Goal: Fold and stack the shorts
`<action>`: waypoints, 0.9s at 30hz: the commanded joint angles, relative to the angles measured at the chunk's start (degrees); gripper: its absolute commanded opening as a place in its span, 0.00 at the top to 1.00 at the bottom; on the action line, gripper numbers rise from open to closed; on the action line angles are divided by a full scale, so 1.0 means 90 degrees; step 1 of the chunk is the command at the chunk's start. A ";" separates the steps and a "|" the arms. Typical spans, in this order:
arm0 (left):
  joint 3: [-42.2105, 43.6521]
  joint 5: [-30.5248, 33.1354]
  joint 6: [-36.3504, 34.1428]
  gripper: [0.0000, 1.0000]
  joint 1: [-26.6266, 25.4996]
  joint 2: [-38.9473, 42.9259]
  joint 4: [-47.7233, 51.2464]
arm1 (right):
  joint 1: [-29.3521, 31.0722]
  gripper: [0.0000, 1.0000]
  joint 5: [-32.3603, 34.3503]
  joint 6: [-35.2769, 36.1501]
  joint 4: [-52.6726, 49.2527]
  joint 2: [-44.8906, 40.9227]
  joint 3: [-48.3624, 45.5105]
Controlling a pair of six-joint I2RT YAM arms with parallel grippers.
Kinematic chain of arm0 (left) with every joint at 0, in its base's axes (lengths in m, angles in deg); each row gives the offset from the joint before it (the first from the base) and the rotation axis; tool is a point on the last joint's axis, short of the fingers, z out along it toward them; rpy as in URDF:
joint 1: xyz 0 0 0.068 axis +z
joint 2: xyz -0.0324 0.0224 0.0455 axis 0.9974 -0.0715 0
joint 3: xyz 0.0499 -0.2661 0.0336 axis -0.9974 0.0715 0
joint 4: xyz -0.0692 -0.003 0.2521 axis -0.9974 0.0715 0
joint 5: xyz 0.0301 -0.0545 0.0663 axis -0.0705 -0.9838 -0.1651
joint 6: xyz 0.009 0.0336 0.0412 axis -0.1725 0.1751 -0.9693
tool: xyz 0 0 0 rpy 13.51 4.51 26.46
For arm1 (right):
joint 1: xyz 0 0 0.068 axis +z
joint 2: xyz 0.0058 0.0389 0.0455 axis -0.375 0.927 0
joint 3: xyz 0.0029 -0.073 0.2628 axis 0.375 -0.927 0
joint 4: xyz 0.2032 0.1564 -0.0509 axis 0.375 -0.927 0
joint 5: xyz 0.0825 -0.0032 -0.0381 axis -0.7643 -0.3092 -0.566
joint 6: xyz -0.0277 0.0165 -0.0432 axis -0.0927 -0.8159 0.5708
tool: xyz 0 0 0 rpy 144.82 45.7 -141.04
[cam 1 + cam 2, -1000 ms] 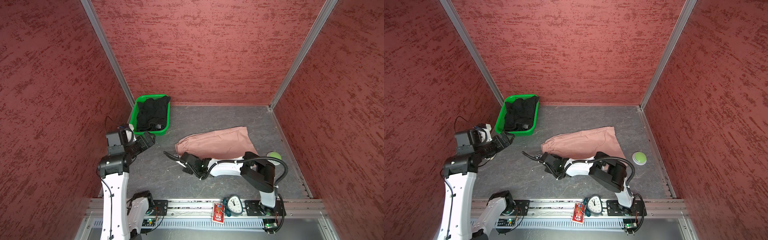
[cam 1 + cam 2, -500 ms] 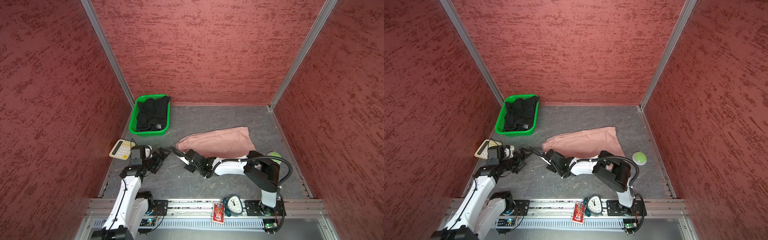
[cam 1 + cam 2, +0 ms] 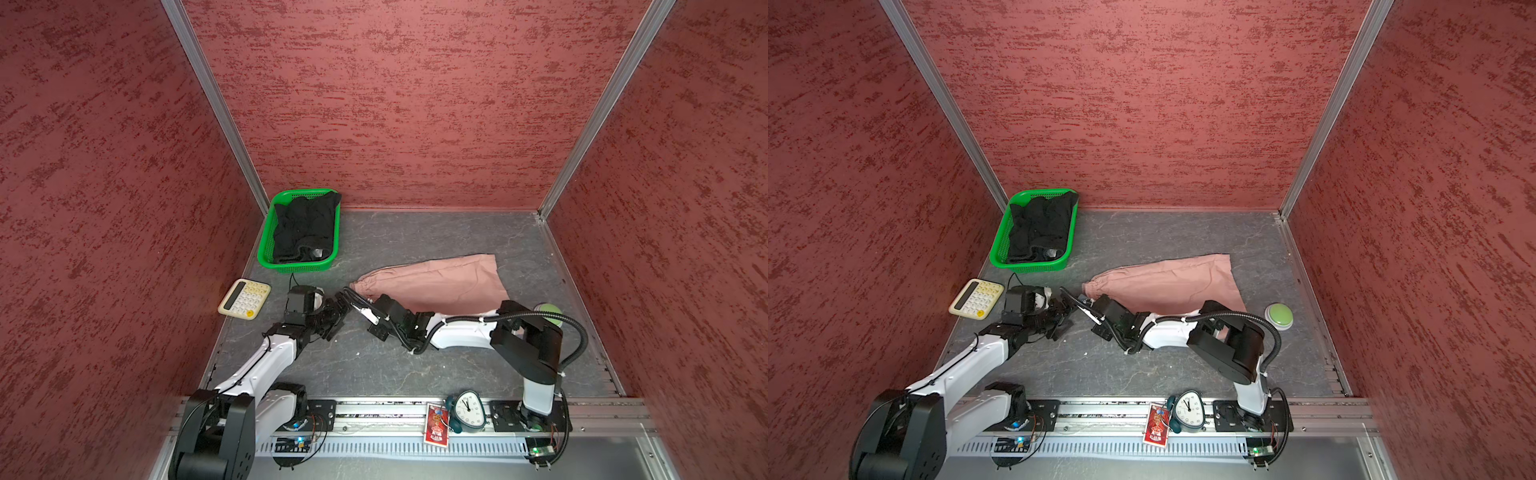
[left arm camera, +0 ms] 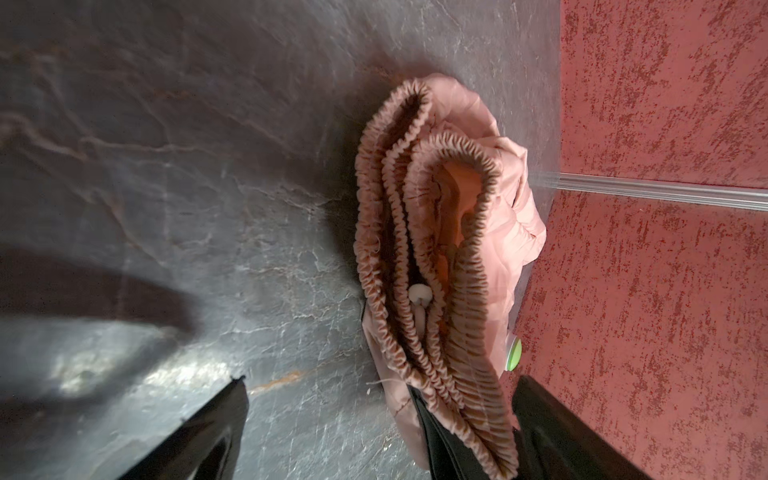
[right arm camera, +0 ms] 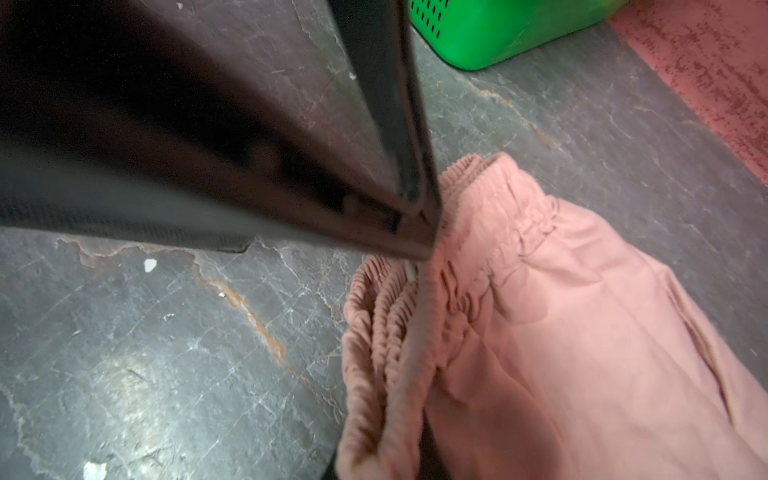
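In both top views, pink shorts (image 3: 440,282) lie mid-table; black shorts (image 3: 305,224) sit in the green basket (image 3: 266,249). Left wrist view: left gripper (image 4: 382,378), jaws wide and empty, should straddle the elastic waistband (image 4: 415,249) squarely before closing. Right wrist view: right gripper (image 5: 419,245), closed, apparently pinches that waistband's top layer.

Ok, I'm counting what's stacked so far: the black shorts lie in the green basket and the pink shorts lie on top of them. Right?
Not quite. The black shorts do lie in the basket, but the pink shorts lie on the table, apart from the basket, not on top of them. Both top views show it.
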 commanded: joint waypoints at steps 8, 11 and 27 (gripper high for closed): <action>-0.0231 0.0243 0.0056 0.01 -0.0165 -0.0558 -0.1148 | 0.0062 1.00 -0.0105 0.0263 0.0458 -0.0063 0.0011; -0.0384 0.0141 0.0064 0.01 -0.0174 -0.0684 -0.1237 | 0.0062 1.00 -0.0074 0.0273 0.0471 -0.0044 0.0003; -0.0197 -0.0154 -0.0219 0.01 0.0440 0.0686 0.0563 | 0.0062 1.00 -0.0075 0.0332 0.0403 -0.0105 -0.0139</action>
